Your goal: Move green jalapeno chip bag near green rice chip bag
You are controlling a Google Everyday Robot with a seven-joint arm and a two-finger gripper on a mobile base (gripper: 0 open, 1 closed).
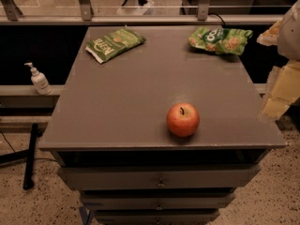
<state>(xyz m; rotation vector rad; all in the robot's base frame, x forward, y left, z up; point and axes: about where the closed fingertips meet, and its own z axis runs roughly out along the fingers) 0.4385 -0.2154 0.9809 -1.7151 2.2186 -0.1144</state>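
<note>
Three items rest on a grey tabletop (140, 93), seen from above and in front by the single camera view. Drawers (159, 177) stack beneath its front edge.

The green jalapeno chip bag (115, 44) lies flat in the upper left of the frame, near the tabletop's far left corner. It is darker olive green, with a white blocky word across it, and is turned at a slant. The green rice chip bag (220, 40) lies in the upper right of the frame, near the far right corner. It is brighter green, crinkled, and printed with tan puffs. The two bags are well apart, with bare grey surface between them.

A red apple (183, 119) stands lower in the frame, right of centre and close to the front edge, apart from both bags. A white pump bottle (39, 79) stands on a ledge at the left of the frame, off the tabletop.

The tool (280, 95) appears as pale yellowish shapes at the right edge of the frame, beyond the tabletop's right side and touching nothing. Whether it is released or clenched cannot be told.

The task looks to be at its start, with the jalapeno bag not yet approached. The next move likely calls for a reach across to the upper left, passing above the rice bag and apple without nudging them. The flat bag would then need a grasp from above.
</note>
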